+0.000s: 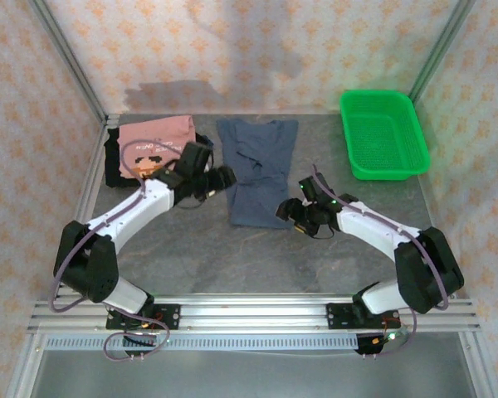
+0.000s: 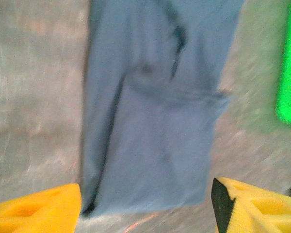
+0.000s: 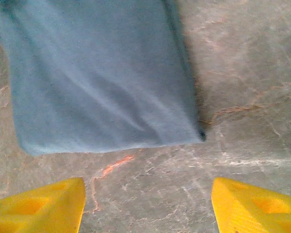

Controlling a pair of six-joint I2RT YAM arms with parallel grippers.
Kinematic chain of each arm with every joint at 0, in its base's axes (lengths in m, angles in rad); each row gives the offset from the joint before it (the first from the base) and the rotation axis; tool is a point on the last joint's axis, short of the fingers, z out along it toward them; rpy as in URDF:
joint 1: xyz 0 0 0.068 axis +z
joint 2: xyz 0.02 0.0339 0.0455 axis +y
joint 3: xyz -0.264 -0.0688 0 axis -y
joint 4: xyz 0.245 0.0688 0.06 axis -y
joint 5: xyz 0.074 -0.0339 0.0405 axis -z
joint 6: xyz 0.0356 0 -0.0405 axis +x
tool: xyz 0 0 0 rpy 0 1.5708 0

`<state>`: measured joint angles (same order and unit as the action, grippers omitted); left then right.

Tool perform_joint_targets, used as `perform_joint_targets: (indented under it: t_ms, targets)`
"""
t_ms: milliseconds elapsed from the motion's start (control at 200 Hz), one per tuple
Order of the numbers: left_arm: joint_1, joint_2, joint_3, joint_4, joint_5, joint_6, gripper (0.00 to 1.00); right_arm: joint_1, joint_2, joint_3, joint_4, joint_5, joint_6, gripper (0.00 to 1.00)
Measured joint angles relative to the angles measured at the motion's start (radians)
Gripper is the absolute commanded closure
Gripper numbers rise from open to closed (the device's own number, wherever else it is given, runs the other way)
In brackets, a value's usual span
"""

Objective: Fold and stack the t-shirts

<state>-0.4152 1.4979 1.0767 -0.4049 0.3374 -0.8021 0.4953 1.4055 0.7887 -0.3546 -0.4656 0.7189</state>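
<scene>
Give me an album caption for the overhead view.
Left gripper and right gripper flank a blue shirt folded lengthwise; pink shirt on black shirt far left, green basket far right.

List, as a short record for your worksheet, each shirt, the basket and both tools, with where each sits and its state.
slate-blue t-shirt: folded into a long strip, flat on the table, centre
salmon-pink t-shirt: folded, far left, on the black one
black t-shirt: under the pink one, edge showing
green mesh basket: far right, apart from the shirts
left tool: open, beside the blue shirt's left edge
right tool: open, by the blue shirt's near right corner
</scene>
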Motion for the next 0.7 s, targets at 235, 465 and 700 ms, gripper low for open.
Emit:
perform_joint_targets:
  t_ms: [235, 465, 700]
  targets:
    - [-0.039, 0.003, -0.246, 0.148, 0.077, -0.084, 0.33, -0.025, 0.088, -0.058, 0.154, -0.064, 0.062, 0.3]
    - [-0.044, 0.082, -0.269, 0.327, 0.098, -0.14, 0.36, -0.036, 0.164, -0.053, 0.237, -0.103, 0.096, 0.31]
    - [-0.06, 0.172, -0.269, 0.383, 0.1, -0.164, 0.41, -0.05, 0.196, -0.014, 0.194, -0.124, 0.118, 0.33]
